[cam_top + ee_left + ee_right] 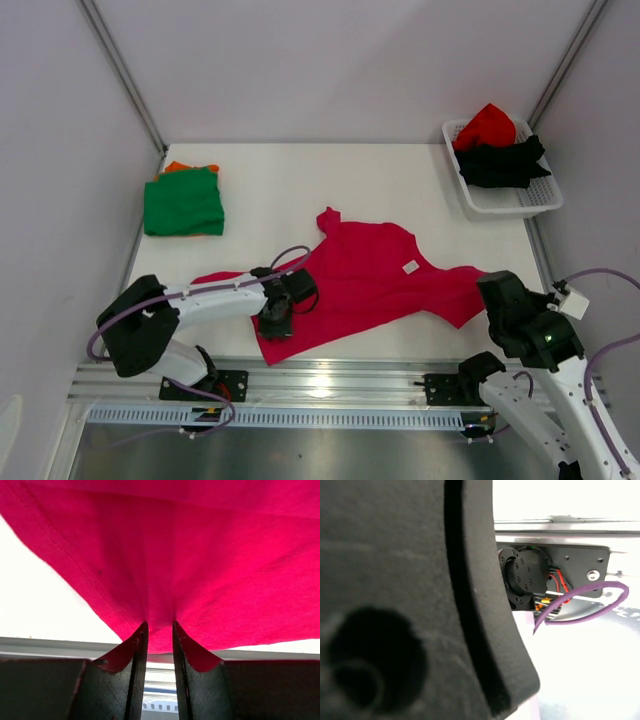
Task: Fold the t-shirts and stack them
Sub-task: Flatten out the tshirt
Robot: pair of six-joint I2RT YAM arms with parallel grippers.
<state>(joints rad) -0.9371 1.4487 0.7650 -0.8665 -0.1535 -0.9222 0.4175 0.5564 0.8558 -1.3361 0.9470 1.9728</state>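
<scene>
Left hand is part open over the near-left hem of the pink shirt, which lies spread on the counter, long axis running right and away from that hand; right hand, closed on nothing, sits beyond the opposite end.

From the table's middle, twelve o'clock lies open, between the green folded stack at ten and the white basket at two. The pink shirt sprawls over the centre, and the left arm bars eight o'clock.
</scene>
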